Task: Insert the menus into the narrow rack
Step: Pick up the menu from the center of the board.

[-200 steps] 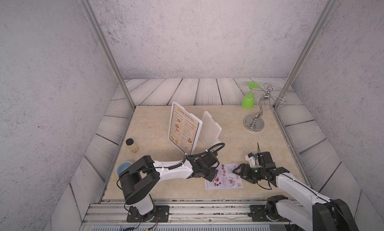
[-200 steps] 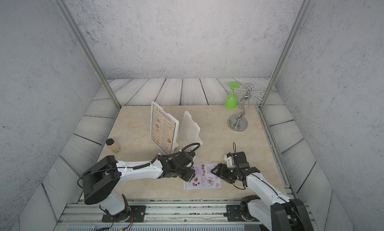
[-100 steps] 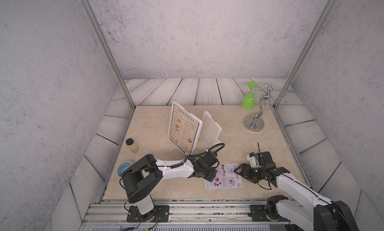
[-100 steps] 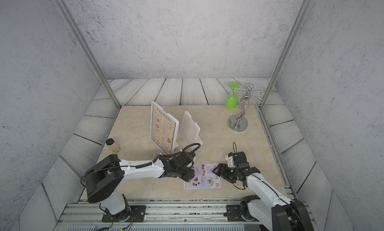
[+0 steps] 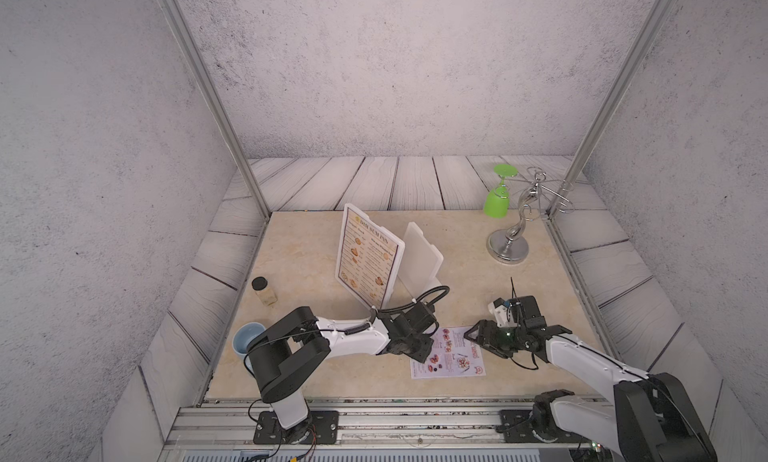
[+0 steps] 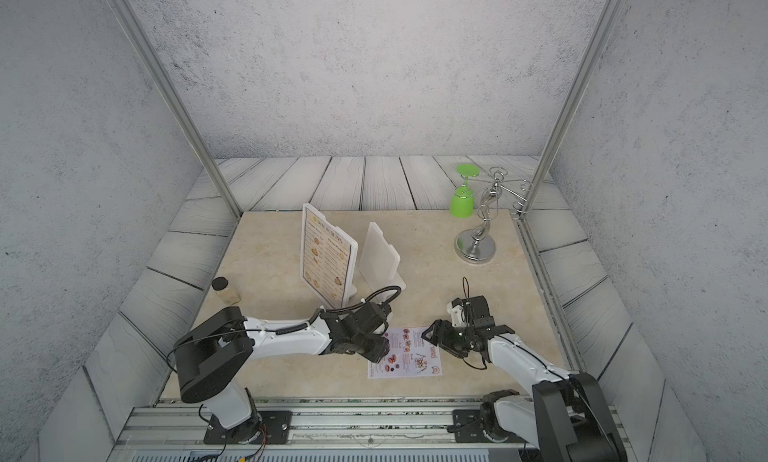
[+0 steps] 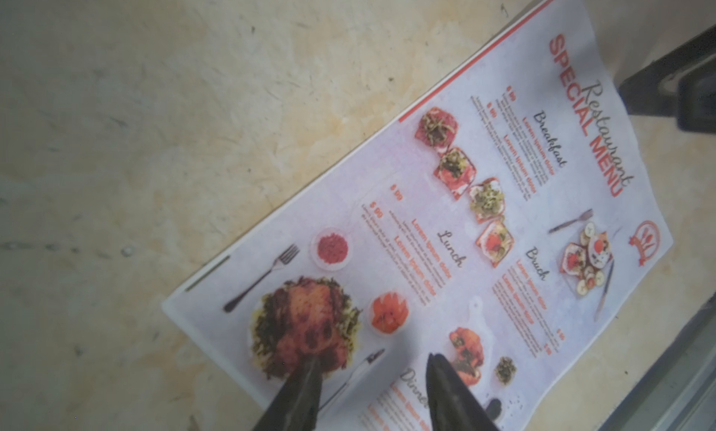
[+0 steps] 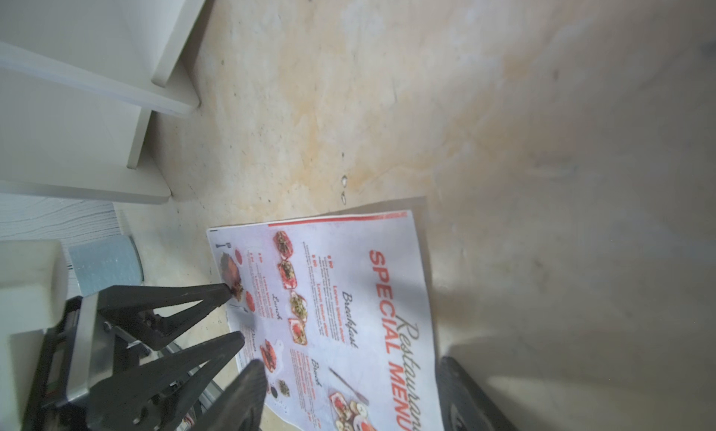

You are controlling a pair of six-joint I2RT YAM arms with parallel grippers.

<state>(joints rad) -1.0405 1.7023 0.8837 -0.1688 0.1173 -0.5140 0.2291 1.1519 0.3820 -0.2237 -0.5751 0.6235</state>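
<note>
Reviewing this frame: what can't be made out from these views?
- Whether the left gripper touches the SPECIAL MENU: left wrist view blurred; its body hides the tips in both top views.
- Rack slots: the DIM SUM INN menu covers most of them in both top views; the right wrist view's edge cuts the rack off.
- Blue cup: partly behind the left arm in a top view.
- Menu small print: blurred or too small everywhere.

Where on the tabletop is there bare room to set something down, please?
The widest bare patch lies between the white rack and the chrome glass stand. Another lies behind the spice jar, beside the DIM SUM INN menu. Crowded in front: left gripper and right gripper at either end of the SPECIAL MENU.
</note>
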